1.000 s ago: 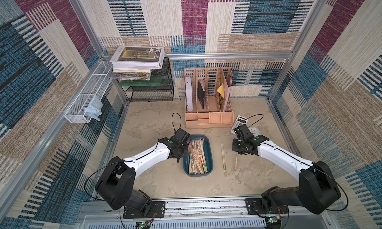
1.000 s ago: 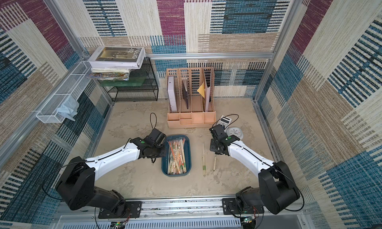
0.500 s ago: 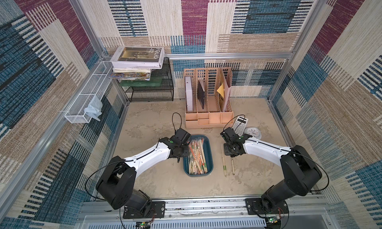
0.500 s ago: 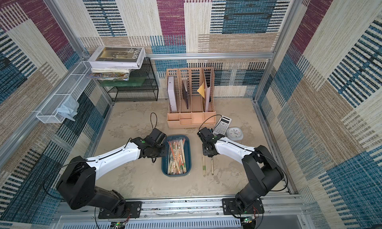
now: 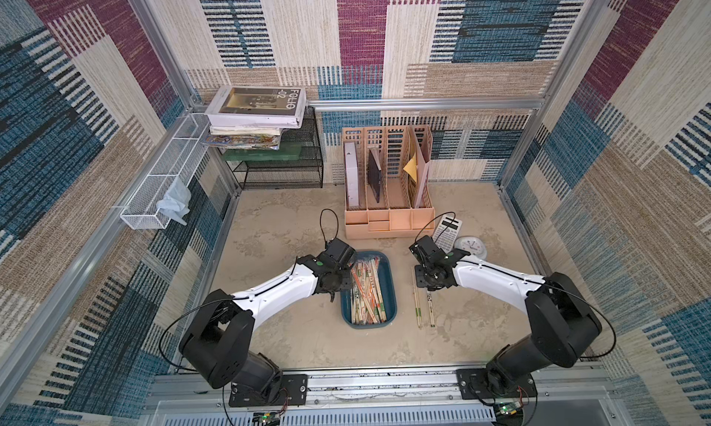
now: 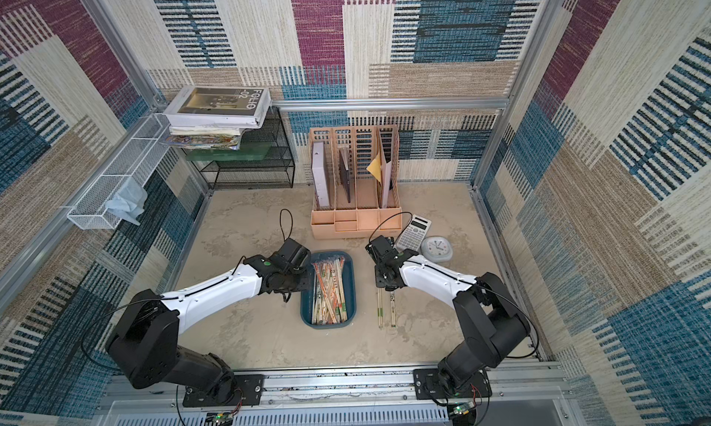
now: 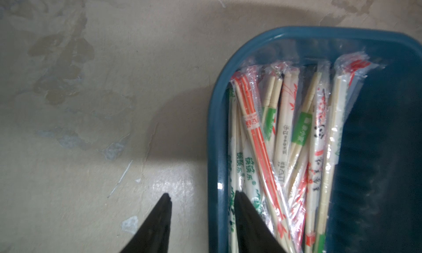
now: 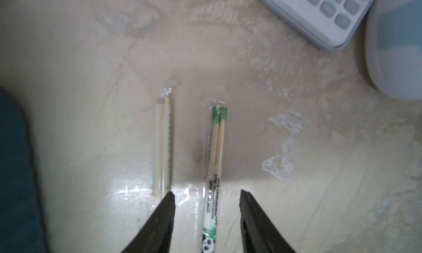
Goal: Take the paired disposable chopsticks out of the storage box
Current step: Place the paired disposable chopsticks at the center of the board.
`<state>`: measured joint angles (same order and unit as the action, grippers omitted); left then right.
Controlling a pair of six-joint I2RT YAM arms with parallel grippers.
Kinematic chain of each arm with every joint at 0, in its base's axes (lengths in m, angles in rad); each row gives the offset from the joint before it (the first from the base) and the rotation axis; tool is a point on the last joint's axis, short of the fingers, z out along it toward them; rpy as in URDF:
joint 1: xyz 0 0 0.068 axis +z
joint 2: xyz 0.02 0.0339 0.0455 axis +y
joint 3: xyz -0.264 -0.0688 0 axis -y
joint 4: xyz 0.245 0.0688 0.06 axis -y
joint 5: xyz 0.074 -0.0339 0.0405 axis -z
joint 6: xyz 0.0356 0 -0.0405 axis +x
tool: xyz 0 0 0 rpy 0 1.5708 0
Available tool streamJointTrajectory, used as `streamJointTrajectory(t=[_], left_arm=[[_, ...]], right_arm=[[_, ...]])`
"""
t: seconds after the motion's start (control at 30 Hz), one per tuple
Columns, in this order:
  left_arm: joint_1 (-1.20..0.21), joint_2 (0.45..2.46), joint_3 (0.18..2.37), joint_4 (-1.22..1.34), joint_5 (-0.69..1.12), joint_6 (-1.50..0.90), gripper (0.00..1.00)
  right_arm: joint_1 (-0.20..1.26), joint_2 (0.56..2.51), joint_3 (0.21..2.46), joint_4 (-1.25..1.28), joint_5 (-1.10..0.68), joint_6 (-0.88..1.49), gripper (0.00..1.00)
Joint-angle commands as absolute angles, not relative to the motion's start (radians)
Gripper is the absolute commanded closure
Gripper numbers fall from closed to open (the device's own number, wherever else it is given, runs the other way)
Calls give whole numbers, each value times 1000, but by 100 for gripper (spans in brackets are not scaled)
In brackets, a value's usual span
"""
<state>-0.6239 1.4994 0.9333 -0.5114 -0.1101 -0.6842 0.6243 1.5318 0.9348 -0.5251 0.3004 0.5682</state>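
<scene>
R gripper (image 8: 207,192), jaws apart, thin panda-print sleeved bamboo chopstick pair (image 8: 218,144) lying between them: lift straight up, don't snag sleeve.

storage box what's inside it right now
A loose pile of sleeved chopstick pairs, green, orange-red and panda prints, in the storage box. The floor under the pile is hidden.

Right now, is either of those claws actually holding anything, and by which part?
Nothing is held. The right gripper stands open astride a chopstick pair lying on the table; the left gripper, also open, straddles the rim of the storage box.
</scene>
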Motion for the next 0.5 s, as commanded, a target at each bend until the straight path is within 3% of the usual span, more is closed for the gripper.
streamJointTrajectory(t=[0.0, 0.17, 0.47], left_arm=[[-624, 1496, 931, -511, -128, -694, 53], [-624, 1491, 927, -506, -132, -696, 54], [-624, 1478, 928, -508, -146, -697, 54]], right_arm=[[630, 1487, 969, -523, 258, 578, 50], [677, 1453, 1064, -515, 194, 579, 48], [843, 1624, 1267, -538, 192, 583, 48]])
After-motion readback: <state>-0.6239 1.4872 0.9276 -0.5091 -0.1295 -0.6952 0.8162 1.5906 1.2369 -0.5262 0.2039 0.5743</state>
